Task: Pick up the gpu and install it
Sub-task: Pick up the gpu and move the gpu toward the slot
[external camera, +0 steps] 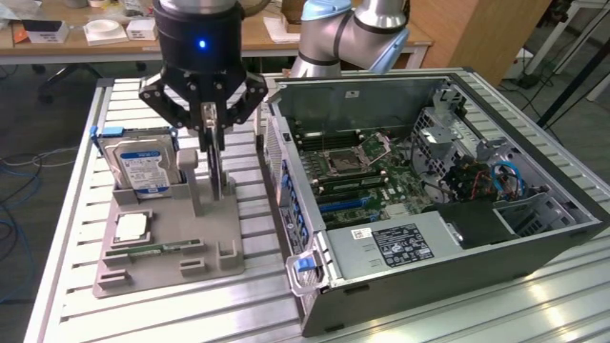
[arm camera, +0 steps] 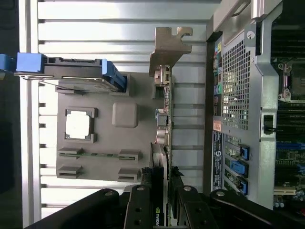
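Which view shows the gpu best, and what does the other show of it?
The wrist view: it looks down on the gpu, showing its silver bracket, connectors and long edge running into the gripper. In the exterior view it is a thin upright strip at the gripper, above the grey holder.

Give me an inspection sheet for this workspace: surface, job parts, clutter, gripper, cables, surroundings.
Surface: slatted metal table carrying a grey tray and an open PC case.
Job's things: gpu upright on edge at the tray, beside the case.
Clutter: hard drive, CPU and memory strip in the tray.
Grippers: gripper above the tray, closed on the gpu's top edge.
Cables: blue cables inside the case; loose cables on the floor at the exterior view's left.
Surroundings: desk with white boxes behind.
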`<state>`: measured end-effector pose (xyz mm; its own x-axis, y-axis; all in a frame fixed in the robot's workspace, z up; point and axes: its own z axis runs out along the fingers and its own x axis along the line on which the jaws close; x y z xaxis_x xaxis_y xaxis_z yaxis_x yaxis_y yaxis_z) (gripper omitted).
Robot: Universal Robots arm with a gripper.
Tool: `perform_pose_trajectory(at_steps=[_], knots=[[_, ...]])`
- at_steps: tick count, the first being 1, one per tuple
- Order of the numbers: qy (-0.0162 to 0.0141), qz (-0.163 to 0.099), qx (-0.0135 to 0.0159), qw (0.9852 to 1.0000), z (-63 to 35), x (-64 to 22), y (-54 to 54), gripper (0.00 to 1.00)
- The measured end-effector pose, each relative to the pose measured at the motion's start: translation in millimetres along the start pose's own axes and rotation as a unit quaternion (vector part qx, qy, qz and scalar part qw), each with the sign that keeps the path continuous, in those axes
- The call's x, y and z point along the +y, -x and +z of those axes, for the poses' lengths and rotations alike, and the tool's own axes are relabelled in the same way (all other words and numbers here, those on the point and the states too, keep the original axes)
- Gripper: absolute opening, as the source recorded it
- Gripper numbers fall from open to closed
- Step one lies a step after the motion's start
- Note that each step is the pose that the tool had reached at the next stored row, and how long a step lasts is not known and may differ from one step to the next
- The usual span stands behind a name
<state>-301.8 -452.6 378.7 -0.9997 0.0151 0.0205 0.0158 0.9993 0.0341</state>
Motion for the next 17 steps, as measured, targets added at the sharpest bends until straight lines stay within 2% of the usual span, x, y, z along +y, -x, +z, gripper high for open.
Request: perform_pose_trajectory(at_steps=[4,14,17], knots=[[-0.0001,-0.001,0.0009,1.0,-14.3,0.5,-0.3,0.26],[-0.0001,-0.001,0.0014,1.0,-15.3,0.5,-0.3,0.26],[-0.0001,-0.001,0.0013,1.0,-19.7,0.7,-0.4,0.26]])
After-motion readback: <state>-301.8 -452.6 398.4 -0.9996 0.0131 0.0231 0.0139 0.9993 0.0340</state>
